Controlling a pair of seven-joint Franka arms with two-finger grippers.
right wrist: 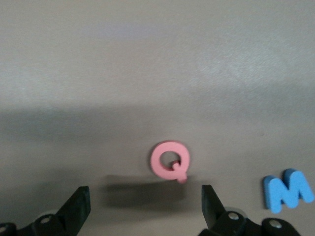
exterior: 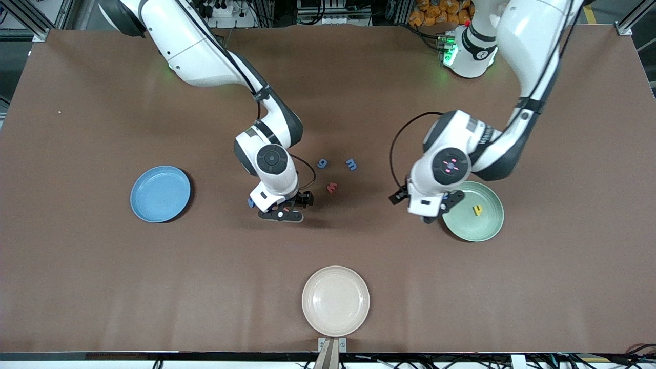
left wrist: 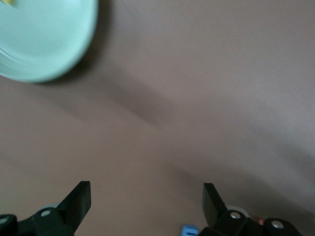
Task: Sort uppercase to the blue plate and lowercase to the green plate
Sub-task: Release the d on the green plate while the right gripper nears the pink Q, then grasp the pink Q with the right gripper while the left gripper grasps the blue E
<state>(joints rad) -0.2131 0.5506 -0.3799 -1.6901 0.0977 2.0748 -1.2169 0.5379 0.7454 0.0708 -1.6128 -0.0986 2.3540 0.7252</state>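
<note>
My right gripper (exterior: pixel 292 207) (right wrist: pixel 145 204) hangs open low over the table's middle. Just ahead of its fingertips a pink-red uppercase Q (right wrist: pixel 170 161) lies flat. An angular blue M (right wrist: pixel 288 190) (exterior: pixel 250 203) lies beside it. A blue g (exterior: pixel 322 163), a blue rounded m (exterior: pixel 351 164) and a red m (exterior: pixel 331 187) lie nearby. My left gripper (exterior: pixel 442 209) (left wrist: pixel 146 199) is open and empty at the rim of the green plate (exterior: pixel 487 228) (left wrist: pixel 44 44). That plate holds a small yellow lowercase letter (exterior: pixel 477 209). The blue plate (exterior: pixel 160 193) sits toward the right arm's end with nothing on it.
A cream plate (exterior: pixel 335 300) sits near the table's front edge, nearer the front camera than the letters. Brown tabletop lies between the plates.
</note>
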